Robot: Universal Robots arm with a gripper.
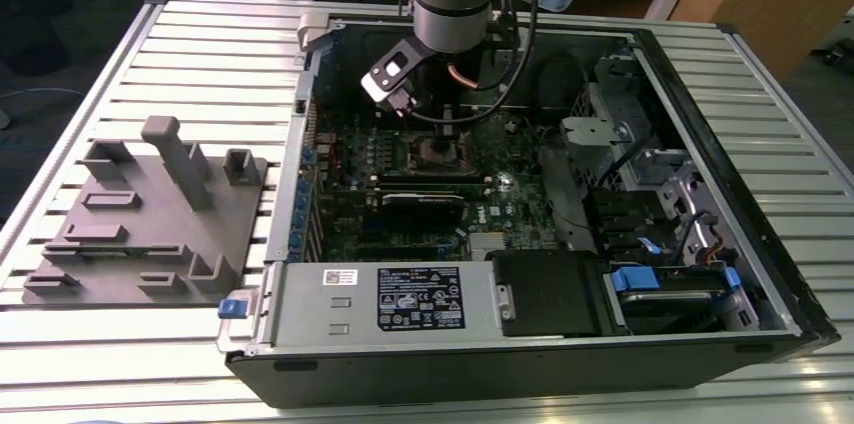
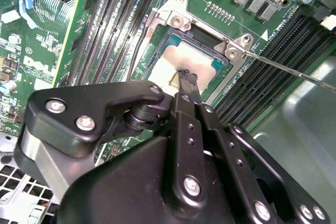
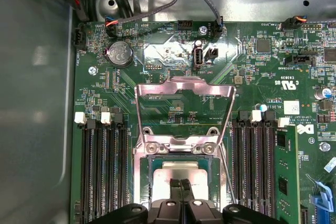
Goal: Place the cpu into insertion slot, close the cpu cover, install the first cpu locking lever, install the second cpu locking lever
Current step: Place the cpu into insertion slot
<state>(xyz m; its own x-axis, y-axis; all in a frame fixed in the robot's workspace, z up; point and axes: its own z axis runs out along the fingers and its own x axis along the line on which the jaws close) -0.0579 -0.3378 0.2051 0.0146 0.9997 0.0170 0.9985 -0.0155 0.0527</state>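
Presently the black hand (image 3: 180, 184), clenched, is touching the light, fragile silver square cpu (image 3: 181, 170) in the dark-rimmed insertion slot (image 3: 153, 182), at eleven o'clock inside the exterior view's black computer case (image 1: 534, 374); its edges are looking like the safest hold.

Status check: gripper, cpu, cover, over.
Gripper shut, tips at the cpu. It lies in the insertion slot; cpu cover open, hinged back. Nothing across the slot.

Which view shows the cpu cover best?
The first wrist view: the cover stands open, its whole frame visible. The second wrist view catches its hinge end; the exterior view has it tiny beneath the arm.
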